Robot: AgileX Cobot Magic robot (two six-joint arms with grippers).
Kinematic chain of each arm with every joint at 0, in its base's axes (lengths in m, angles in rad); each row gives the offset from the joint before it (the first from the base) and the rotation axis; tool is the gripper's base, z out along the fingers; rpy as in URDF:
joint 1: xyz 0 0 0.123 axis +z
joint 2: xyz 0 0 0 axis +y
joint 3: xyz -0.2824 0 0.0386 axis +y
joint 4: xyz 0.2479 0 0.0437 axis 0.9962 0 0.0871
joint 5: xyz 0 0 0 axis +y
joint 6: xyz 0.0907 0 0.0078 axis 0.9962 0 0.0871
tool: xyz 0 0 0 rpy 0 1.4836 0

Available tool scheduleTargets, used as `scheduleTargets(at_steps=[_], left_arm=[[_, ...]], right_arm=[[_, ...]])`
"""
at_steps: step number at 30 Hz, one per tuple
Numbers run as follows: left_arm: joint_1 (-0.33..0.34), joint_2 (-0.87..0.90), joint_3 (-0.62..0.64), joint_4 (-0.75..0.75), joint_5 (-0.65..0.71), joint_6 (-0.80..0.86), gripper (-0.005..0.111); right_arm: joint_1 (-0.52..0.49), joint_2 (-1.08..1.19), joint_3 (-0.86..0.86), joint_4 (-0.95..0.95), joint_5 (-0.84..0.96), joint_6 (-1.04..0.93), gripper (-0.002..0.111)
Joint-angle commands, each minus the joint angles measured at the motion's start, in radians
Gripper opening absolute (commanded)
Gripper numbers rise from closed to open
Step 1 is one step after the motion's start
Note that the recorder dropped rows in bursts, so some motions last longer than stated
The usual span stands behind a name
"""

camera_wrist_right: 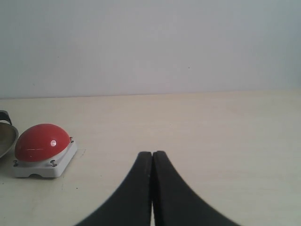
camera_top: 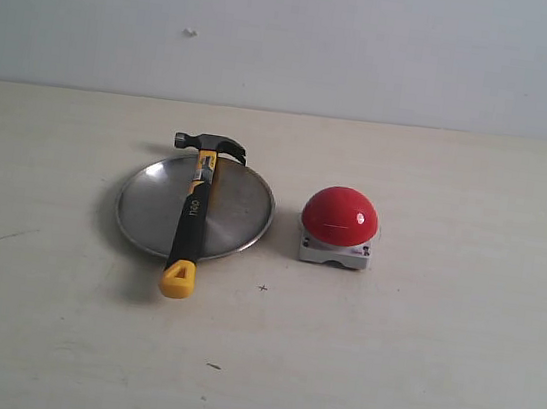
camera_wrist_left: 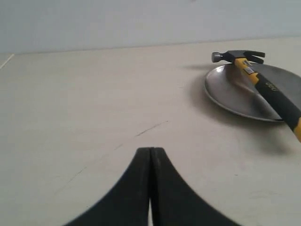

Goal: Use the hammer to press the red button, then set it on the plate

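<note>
The hammer (camera_top: 193, 212) lies across the silver plate (camera_top: 242, 211), its dark head over the far rim and its yellow end sticking out past the near rim onto the table. The red button (camera_top: 340, 215) sits on its grey base just right of the plate. Neither gripper shows in the exterior view. My left gripper (camera_wrist_left: 151, 149) is shut with nothing in it, well away from the plate (camera_wrist_left: 225, 92) and the hammer (camera_wrist_left: 268, 89). My right gripper (camera_wrist_right: 152, 153) is shut and empty too, some way from the red button (camera_wrist_right: 40, 142).
The pale wooden table (camera_top: 414, 364) runs back to a plain light wall (camera_top: 375, 46). A thin dark scratch (camera_wrist_left: 151, 128) marks the tabletop ahead of the left gripper. A sliver of the plate's rim (camera_wrist_right: 5, 136) shows beside the button.
</note>
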Motion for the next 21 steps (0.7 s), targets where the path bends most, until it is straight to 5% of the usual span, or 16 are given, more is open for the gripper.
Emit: scheduleTargets(at_steps=[1, 21], left_arm=[[0.054, -0.006, 0.000, -0.008, -0.002, -0.009, 0.000], [0.056, -0.006, 0.000, -0.008, -0.002, -0.009, 0.000]], right_arm=[[-0.006, -0.007, 0.005, 0.000, 0.002, -0.001, 0.000], [-0.006, -0.007, 0.005, 0.000, 0.002, -0.001, 0.000]])
